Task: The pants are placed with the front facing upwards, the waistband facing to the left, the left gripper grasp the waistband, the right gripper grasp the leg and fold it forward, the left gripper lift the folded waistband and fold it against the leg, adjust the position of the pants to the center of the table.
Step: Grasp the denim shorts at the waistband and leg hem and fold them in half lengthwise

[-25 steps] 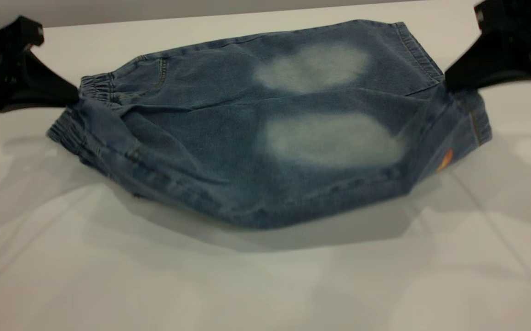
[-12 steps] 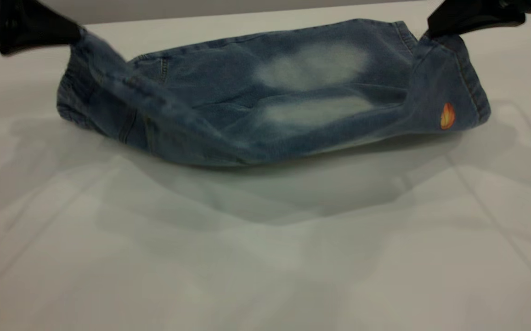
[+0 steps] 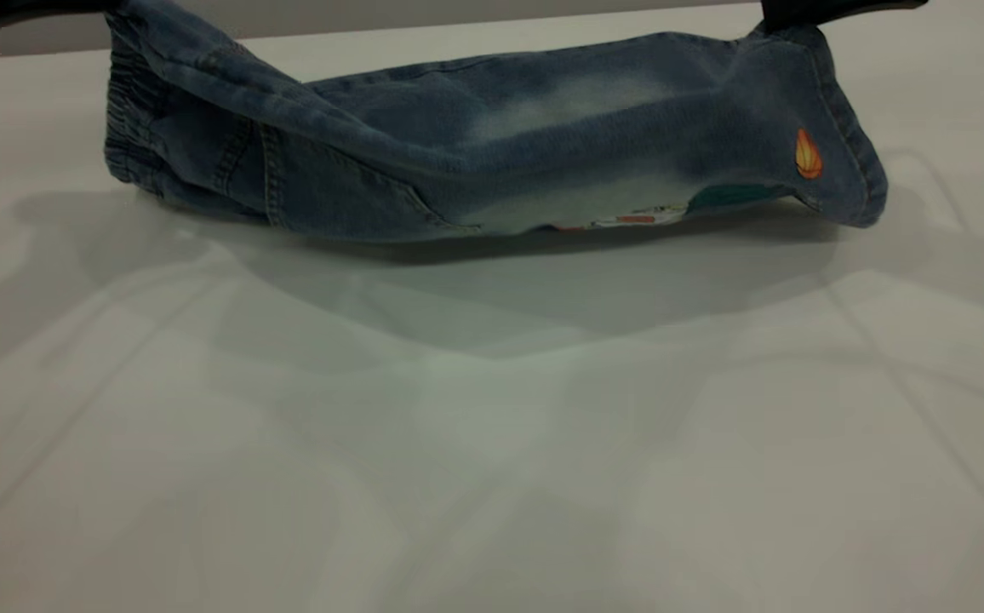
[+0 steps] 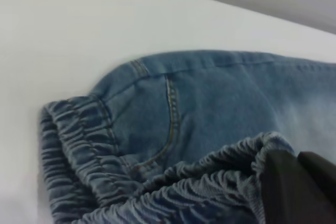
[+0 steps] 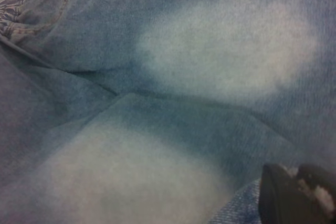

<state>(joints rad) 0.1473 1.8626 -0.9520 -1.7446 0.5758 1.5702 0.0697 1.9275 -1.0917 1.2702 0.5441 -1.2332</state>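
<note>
I had the pants (image 3: 492,162) strung lengthwise between my two tools, their long axis running left to right across the far half of the bench (image 3: 492,443). The left tool (image 3: 41,8) was pinching the near corner of the waistband (image 4: 210,182), raised clear of the bench at the upper left; the right tool (image 3: 832,8) was pinching the leg hem at the upper right, at a similar height. The near long edge hung lifted between them, while the far long edge lay on the bench, just behind the line of the tools. So I judged the fold had to carry both tools away from the camera, over that resting edge, keeping them level so the denim landed square.
</note>
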